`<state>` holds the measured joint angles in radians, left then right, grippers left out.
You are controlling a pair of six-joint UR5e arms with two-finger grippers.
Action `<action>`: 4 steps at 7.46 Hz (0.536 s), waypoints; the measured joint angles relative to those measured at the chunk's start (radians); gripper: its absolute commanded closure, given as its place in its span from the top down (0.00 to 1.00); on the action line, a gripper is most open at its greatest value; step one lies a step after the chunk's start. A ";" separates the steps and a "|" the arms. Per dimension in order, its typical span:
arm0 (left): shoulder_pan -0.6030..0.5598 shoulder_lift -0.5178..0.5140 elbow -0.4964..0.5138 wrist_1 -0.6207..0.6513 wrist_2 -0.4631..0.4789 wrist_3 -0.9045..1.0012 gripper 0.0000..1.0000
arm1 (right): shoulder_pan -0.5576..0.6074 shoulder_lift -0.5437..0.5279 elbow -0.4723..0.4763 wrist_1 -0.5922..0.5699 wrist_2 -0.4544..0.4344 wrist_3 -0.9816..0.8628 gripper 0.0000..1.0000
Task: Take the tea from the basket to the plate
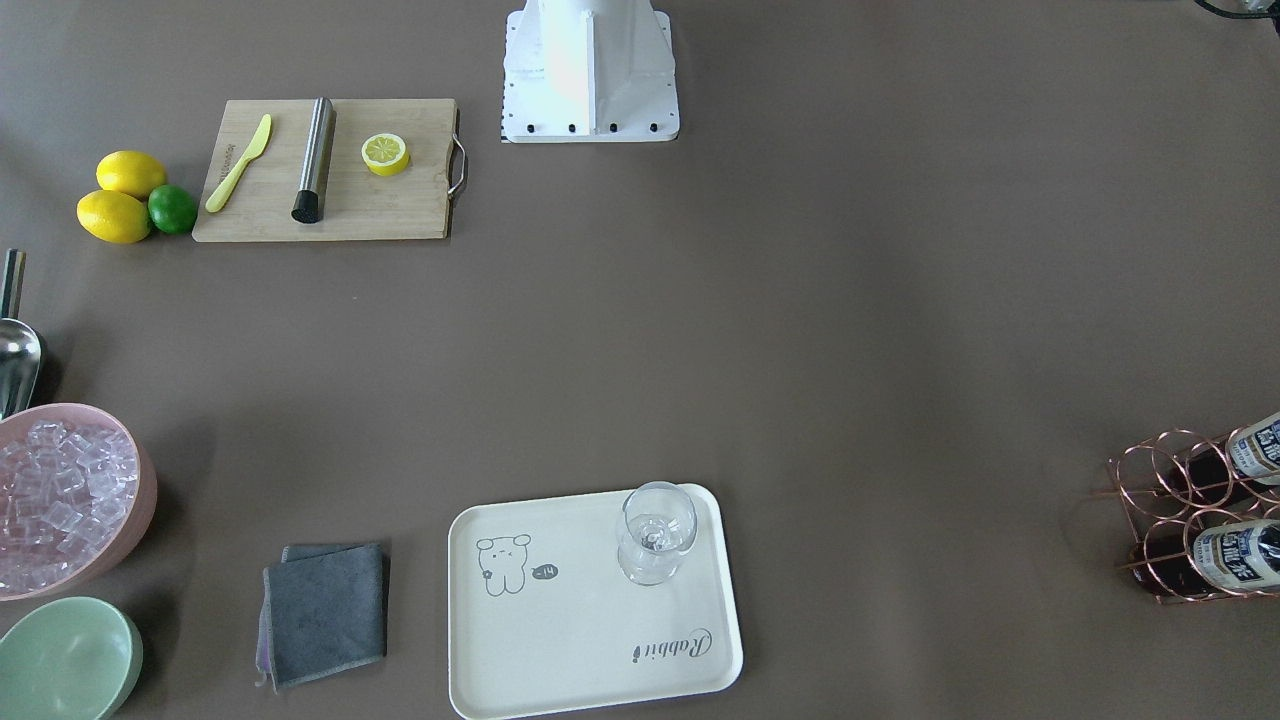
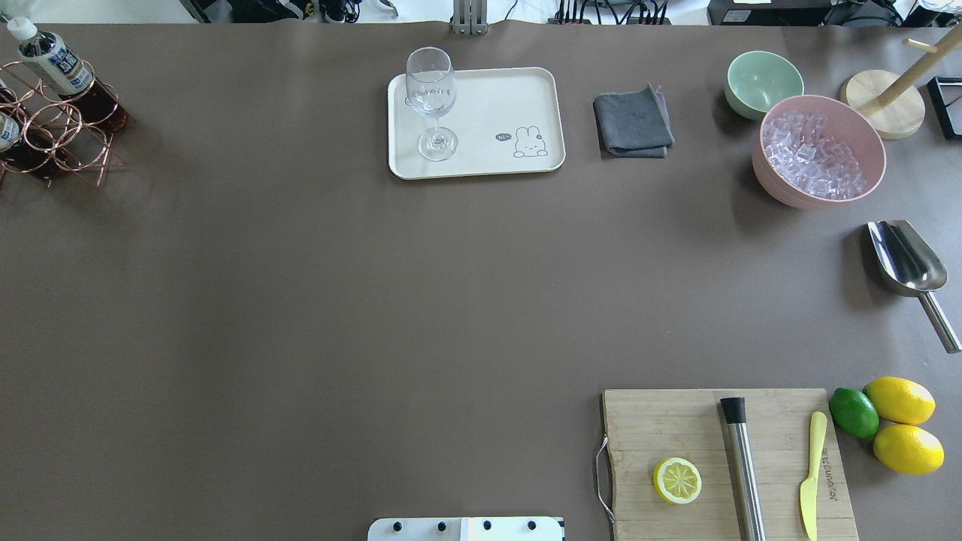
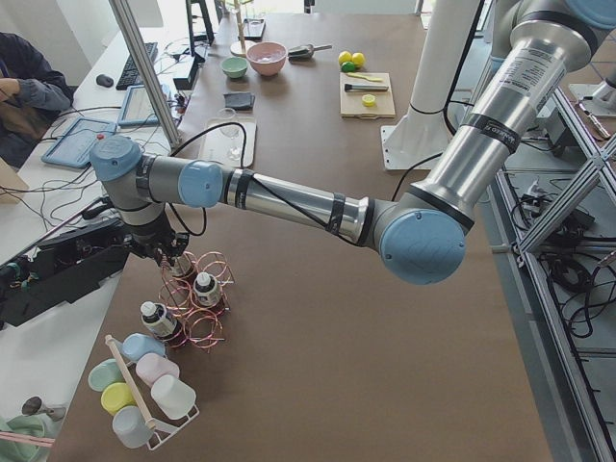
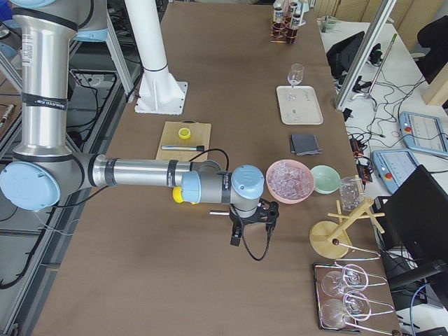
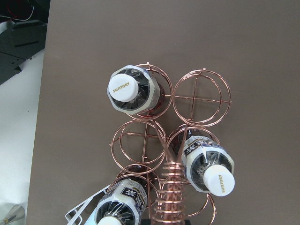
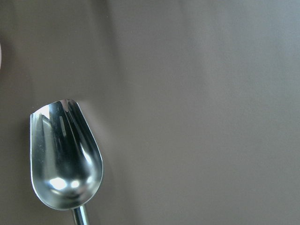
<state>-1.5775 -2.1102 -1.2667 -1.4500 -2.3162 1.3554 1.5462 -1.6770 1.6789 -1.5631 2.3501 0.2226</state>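
Observation:
The copper wire basket (image 5: 172,187) fills the left wrist view from above. Three tea bottles stand in its cells: one at upper left (image 5: 135,91), one at right (image 5: 208,165), one at the bottom edge (image 5: 123,206). The other cells are empty. The basket stands at the table's far left (image 2: 56,124) (image 1: 1180,520). My left gripper (image 3: 173,262) hangs just above it; it is closed on the coiled handle. The cream plate (image 2: 488,101) (image 1: 590,640) carries a wine glass (image 2: 432,101). My right gripper (image 4: 252,227) hovers over the table near a metal scoop (image 6: 63,159); it is open.
A grey cloth (image 2: 633,122), mint-green bowl (image 2: 763,83) and pink bowl of ice (image 2: 819,150) lie right of the plate. A cutting board (image 2: 725,462) holds a lemon half, a steel rod and a yellow knife. Lemons and a lime (image 2: 853,412) sit beside it.

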 measured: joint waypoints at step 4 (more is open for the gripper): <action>-0.032 -0.045 -0.016 0.063 0.055 0.001 0.00 | 0.003 0.000 0.000 0.000 0.001 -0.007 1.00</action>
<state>-1.6094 -2.1556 -1.2829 -1.3868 -2.2615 1.3566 1.5493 -1.6766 1.6786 -1.5631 2.3506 0.2153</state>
